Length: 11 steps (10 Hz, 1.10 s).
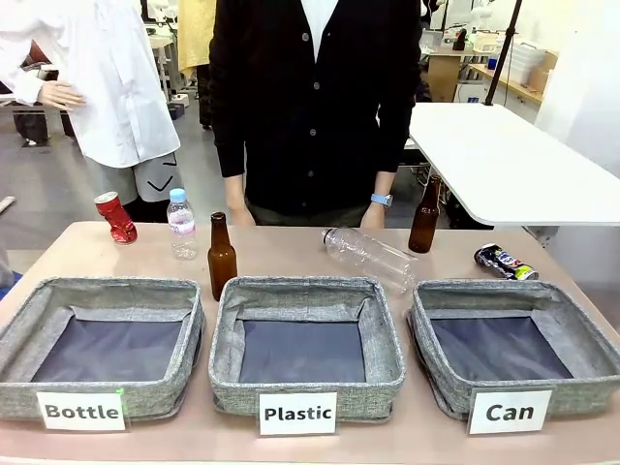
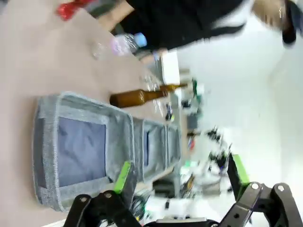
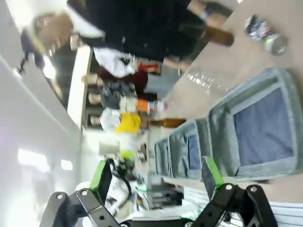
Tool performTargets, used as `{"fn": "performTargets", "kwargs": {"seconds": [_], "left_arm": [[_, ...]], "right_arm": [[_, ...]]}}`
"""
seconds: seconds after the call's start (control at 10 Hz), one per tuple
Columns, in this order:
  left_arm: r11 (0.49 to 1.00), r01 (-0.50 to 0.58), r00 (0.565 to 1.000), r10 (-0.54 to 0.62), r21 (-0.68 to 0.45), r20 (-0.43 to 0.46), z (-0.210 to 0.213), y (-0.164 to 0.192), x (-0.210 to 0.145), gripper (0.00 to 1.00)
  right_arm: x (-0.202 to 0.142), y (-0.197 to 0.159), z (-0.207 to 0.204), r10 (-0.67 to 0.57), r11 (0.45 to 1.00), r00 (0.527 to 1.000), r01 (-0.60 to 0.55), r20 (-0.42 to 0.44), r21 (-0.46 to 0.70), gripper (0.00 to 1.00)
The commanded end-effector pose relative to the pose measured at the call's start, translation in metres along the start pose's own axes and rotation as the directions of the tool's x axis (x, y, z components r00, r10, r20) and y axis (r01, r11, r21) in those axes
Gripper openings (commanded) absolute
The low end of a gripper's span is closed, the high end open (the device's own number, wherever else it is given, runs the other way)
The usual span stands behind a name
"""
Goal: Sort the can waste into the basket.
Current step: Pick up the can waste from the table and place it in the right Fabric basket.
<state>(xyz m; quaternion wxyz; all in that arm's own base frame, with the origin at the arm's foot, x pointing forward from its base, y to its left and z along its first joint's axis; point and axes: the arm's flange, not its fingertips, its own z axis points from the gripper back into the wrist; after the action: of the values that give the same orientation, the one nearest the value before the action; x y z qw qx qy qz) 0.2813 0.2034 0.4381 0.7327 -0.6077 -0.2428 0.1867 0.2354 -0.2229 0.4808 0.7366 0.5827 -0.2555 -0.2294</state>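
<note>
1. The left claw (image 2: 180, 171) and right claw (image 3: 156, 174) stood released, empty.
2. The red can (image 1: 115, 217) lay at ten o'clock on the counter (image 1: 291, 242); the dark can (image 1: 505, 263) lay at two o'clock, just behind the basket (image 1: 484, 288).
3. Both looked light, dented and slippery; pinching the crushed waist seemed best.

A lab-like workroom: a beige table (image 1: 291, 247) carries three fabric baskets (image 1: 305, 287) with printed sorting labels (image 1: 297, 414), a white worktable (image 1: 494, 160) stands behind, and cluttered wooden benches (image 1: 504, 87) with storage boxes (image 1: 528, 60) stand farther back.

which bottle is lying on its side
The larger clear plastic bottle, just behind the basket labelled Plastic. The small blue-capped plastic bottle, left brown glass bottle and right brown glass bottle all stand upright.
</note>
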Motion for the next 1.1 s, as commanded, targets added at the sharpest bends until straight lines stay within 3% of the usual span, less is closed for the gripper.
{"fn": "performTargets", "kwargs": {"seconds": [0.0,0.3,0.4,1.0], "left_arm": [[0.998,-0.053,0.993,0.054,-0.016,0.104,-0.012,0.023,-0.025,1.0],[0.999,-0.023,0.989,0.019,0.03,0.143,-0.041,0.004,-0.032,1.0],[0.995,-0.098,0.988,0.099,-0.009,0.119,0.007,0.027,0.011,1.0],[0.995,-0.098,0.988,0.099,-0.009,0.119,0.007,0.027,0.011,1.0]], "right_arm": [[-0.022,-0.033,-0.005,-0.036,0.999,0.995,0.033,0.088,0.034,1.0],[-0.031,-0.041,0.0,-0.046,0.999,0.989,0.047,0.141,-0.004,1.0],[0.008,-0.043,0.031,-0.09,0.996,0.988,0.089,0.123,0.011,1.0],[0.008,-0.043,0.031,-0.09,0.996,0.988,0.089,0.123,0.011,1.0]]}}
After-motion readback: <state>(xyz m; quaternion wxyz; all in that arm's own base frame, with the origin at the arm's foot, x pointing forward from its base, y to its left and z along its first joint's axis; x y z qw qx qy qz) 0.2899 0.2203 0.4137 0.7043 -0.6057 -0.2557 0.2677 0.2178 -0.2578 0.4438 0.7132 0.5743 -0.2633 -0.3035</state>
